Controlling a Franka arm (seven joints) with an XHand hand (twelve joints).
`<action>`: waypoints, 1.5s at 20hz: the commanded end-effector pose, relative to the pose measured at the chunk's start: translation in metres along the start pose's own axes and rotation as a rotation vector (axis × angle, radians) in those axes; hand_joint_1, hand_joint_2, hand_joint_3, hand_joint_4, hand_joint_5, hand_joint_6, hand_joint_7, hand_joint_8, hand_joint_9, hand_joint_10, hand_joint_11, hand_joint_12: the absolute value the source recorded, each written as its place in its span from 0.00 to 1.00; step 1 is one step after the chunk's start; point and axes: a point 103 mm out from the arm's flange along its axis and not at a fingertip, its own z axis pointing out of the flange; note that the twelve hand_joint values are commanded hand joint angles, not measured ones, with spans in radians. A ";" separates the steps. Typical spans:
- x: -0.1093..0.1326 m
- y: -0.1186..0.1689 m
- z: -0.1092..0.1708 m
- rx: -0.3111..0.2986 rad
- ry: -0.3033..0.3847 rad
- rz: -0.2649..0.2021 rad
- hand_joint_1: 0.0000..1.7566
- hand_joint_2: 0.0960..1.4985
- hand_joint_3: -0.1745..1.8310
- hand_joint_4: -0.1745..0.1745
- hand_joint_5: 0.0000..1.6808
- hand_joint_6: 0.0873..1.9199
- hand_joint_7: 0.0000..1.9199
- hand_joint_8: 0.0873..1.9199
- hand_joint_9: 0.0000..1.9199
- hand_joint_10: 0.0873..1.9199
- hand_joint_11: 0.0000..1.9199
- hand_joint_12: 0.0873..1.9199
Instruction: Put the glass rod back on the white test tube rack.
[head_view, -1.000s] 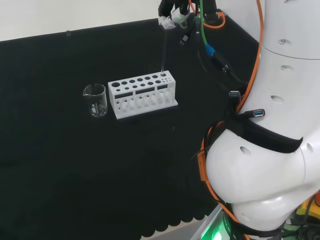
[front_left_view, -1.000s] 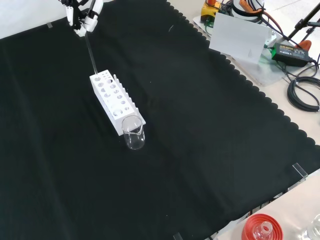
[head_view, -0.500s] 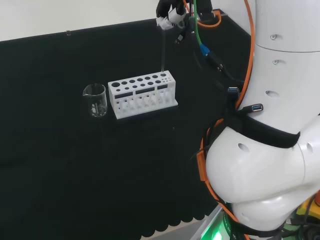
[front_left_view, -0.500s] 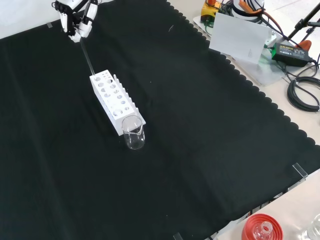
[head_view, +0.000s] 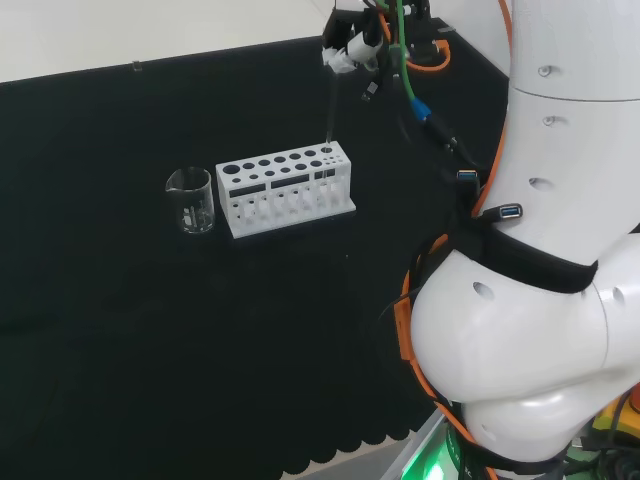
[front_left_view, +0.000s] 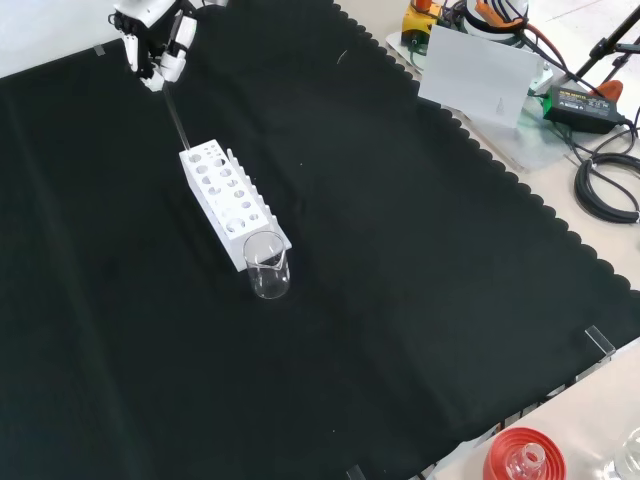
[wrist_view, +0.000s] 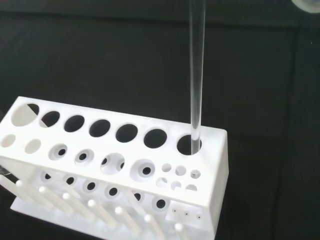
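The white test tube rack (head_view: 285, 185) (front_left_view: 232, 205) (wrist_view: 125, 165) stands mid-cloth. A clear glass rod (head_view: 328, 110) (front_left_view: 177, 115) (wrist_view: 196, 75) rises nearly upright from it. In the wrist view the rod's lower end sits in the large hole at the rack's end. The hand (head_view: 345, 48) (front_left_view: 160, 45) is above that end of the rack, at the head view's top edge. Its fingers are curled and pinch the rod's upper end.
A clear glass beaker (head_view: 190, 200) (front_left_view: 268, 265) stands just off the rack's other end. The arm's white links (head_view: 540, 300) take up the head view's right. In the front view, a red ribbed stand (front_left_view: 520, 460) and cables (front_left_view: 610, 180) lie beyond the cloth's edge.
The hand has shifted slightly at the rod's top, and the rod now leans slightly more. Its lower end has stayed at the rack's end hole. Rack and beaker have not moved.
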 end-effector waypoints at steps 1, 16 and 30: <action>0.001 0.003 0.002 0.011 0.003 -0.003 0.74 0.73 0.00 0.00 0.66 0.39 0.60 0.40 0.88 0.22 0.81 0.30; -0.001 0.009 0.005 0.108 0.031 -0.029 0.70 0.76 0.01 0.00 0.61 0.46 0.61 0.43 0.87 0.21 0.86 0.28; 0.003 0.011 -0.014 0.168 0.048 -0.014 0.70 0.66 0.00 0.00 0.34 0.42 0.65 0.29 0.94 0.05 0.96 0.21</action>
